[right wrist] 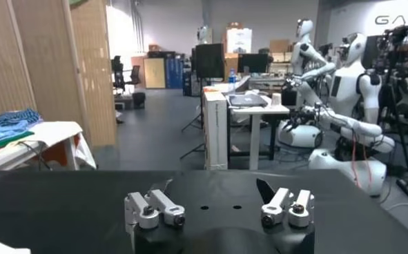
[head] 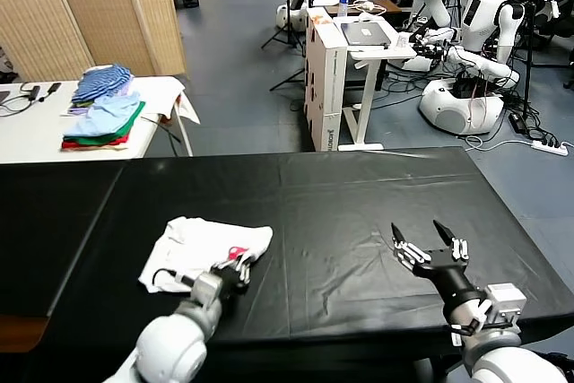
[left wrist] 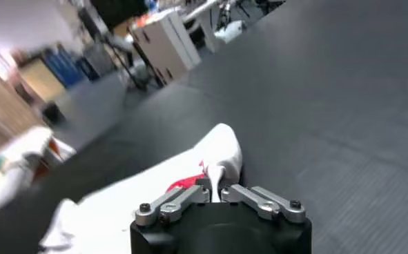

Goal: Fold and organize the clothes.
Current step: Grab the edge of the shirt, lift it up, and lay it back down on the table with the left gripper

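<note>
T-shirt [head: 202, 247]: folded, fairly flat, on the black table [head: 359, 213], near its front edge.
Left gripper [head: 240, 265]: pinching the T-shirt's nearside hem, jaws pressed together.
Right gripper [head: 429, 241]: spread wide, well right of the T-shirt, holding nothing.
Risk: a one-point pinch may drag the cloth into a heap instead of keeping it flat.

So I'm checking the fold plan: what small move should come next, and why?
Probably draw the left gripper, shut on the folded white cotton T-shirt, sideways to shift it, since it already lies fairly flat on the black table; the right gripper hangs open, apart.
</note>
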Controlling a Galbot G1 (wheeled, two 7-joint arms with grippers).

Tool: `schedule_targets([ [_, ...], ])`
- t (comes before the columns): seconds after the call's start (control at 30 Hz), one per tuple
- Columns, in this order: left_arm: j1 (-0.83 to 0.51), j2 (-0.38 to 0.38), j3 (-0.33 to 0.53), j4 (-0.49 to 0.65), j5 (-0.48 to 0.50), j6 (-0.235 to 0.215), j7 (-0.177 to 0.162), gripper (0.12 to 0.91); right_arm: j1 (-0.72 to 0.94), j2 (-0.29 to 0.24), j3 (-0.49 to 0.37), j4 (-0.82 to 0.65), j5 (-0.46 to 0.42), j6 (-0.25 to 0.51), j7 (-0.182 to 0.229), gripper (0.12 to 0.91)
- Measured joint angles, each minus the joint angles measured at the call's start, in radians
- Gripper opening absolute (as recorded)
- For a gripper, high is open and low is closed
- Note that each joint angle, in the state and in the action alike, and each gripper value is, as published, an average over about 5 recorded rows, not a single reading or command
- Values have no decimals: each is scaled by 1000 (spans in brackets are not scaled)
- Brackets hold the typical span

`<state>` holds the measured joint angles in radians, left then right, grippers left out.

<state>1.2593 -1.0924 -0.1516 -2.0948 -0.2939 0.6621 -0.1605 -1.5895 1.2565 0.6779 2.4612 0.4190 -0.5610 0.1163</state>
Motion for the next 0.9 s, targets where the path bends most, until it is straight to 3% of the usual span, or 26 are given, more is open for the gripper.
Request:
schedule_targets([
  [0.1, -71, -16, 28, 30, -74, -18, -25, 186, -11, 7, 3, 4, -5, 0, 0, 907],
  [0.23, -151, -45, 74, 77, -112, -44, -33, 186, -24, 14, 7, 5, -11, 2, 0, 907],
  [0.6, -224, -152, 208, 172, -93, -77, -41, 186, -32, 29, 11, -11, -12, 0, 3, 907],
  [0.9, -241, -219, 247, 212, -106, -78, -57, 186, -31, 34, 5, -26, -13, 0, 3, 907],
])
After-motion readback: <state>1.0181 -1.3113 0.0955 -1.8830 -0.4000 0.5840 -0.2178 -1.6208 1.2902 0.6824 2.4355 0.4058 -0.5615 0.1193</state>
